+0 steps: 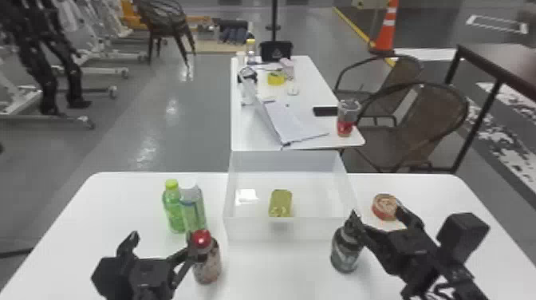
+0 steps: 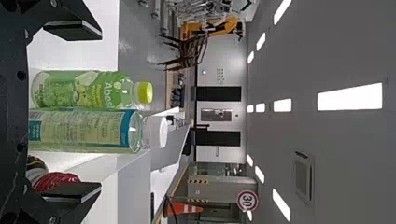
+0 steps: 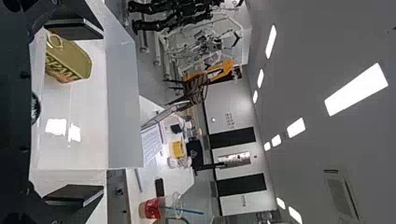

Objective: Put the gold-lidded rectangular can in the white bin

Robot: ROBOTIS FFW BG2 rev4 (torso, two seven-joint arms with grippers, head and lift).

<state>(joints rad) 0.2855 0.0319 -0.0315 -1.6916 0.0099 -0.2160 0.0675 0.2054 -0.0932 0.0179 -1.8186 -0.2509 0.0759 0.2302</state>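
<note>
The gold-lidded rectangular can [image 1: 280, 202] rests inside the white bin [image 1: 255, 230], its lid facing up, near the middle of the floor. My right gripper [image 1: 379, 217] stands open at the bin's front right corner, outside the wall, one finger above a dark bottle. Seen from the right wrist, the can [image 3: 70, 60] and the bin's wall [image 3: 123, 102] lie beyond the open right gripper [image 3: 102, 112]. Left of the bin, my left gripper [image 1: 164, 241] is open over the table, one finger beside a red-capped bottle. In the left wrist view, the left gripper [image 2: 100, 111] is open and empty.
A green bottle [image 1: 174, 207] and a white-capped bottle [image 1: 193, 209] stand side by side left of the bin. The red-capped bottle [image 1: 207, 263] and the dark bottle [image 1: 345, 253] are nearer the front. A round tin [image 1: 384, 207] sits right of the bin.
</note>
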